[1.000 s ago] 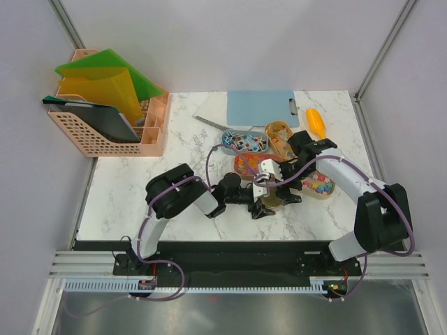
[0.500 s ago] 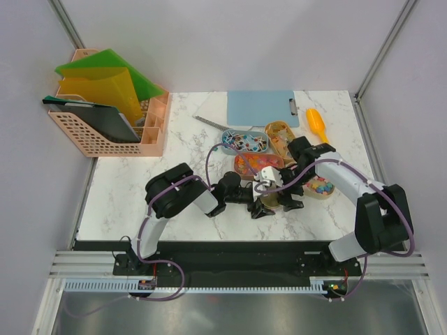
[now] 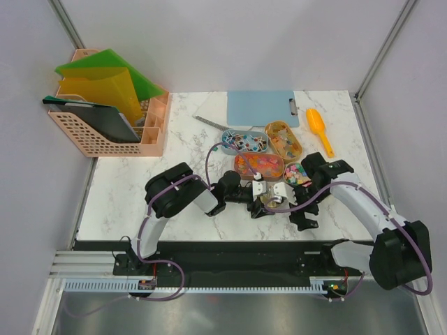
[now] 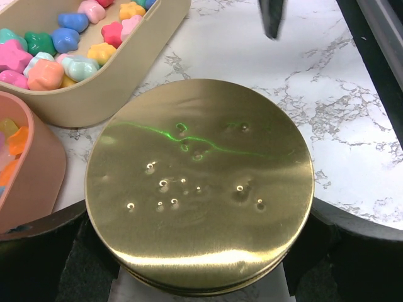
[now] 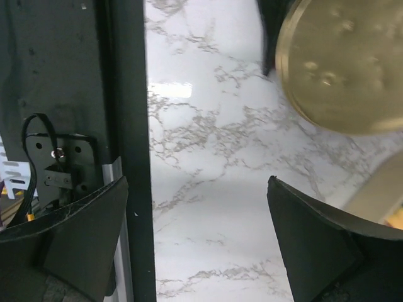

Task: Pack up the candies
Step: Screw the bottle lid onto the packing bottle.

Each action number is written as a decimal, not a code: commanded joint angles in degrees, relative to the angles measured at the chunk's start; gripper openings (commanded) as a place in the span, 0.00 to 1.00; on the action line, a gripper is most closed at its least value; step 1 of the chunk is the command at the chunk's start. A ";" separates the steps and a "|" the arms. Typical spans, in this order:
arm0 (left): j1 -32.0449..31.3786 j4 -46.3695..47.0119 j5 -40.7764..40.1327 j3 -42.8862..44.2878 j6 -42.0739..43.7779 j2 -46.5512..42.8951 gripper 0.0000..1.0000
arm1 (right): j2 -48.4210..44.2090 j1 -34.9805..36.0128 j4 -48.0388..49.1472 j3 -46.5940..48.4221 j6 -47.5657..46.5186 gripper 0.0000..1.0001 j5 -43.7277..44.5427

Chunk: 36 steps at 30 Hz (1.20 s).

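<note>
The candies lie in oval trays: dark wrapped ones (image 3: 244, 141), orange-red bits (image 3: 258, 165) and pastel pieces (image 3: 299, 174). In the left wrist view the pastel candies (image 4: 56, 50) fill a beige tray at top left, and orange bits (image 4: 9, 151) show at the left edge. My left gripper (image 4: 199, 264) is shut on a round tin with a gold lid (image 4: 199, 185), a jaw against each side. It sits in front of the trays (image 3: 269, 202). My right gripper (image 5: 198, 233) hangs open over bare marble to the right (image 3: 305, 213), and the gold lid (image 5: 343, 63) shows beyond it.
A tan tray (image 3: 283, 137) and an orange scoop (image 3: 320, 129) lie at the back right, behind them a blue clipboard (image 3: 262, 108). A pink basket with folders (image 3: 105, 118) stands at the back left. The table's black front rail (image 5: 129, 126) runs close by my right gripper.
My right gripper has drawn back from over the tin and moved right and toward the front edge, uncovering the pastel tray. The left gripper and tin have stayed put.
</note>
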 commanded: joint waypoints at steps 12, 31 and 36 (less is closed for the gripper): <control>1.17 -13.13 -1.77 -1.21 -1.51 1.59 0.02 | 18.90 -3.61 9.03 17.92 2.91 0.98 -8.01; 1.25 -14.54 -1.59 -0.77 -0.72 1.32 0.02 | 23.04 -0.44 -4.61 19.61 -5.01 0.98 -10.30; 1.34 -14.63 -1.33 -0.68 -0.98 1.32 0.02 | 20.15 0.00 -4.69 16.97 -3.43 0.98 -10.30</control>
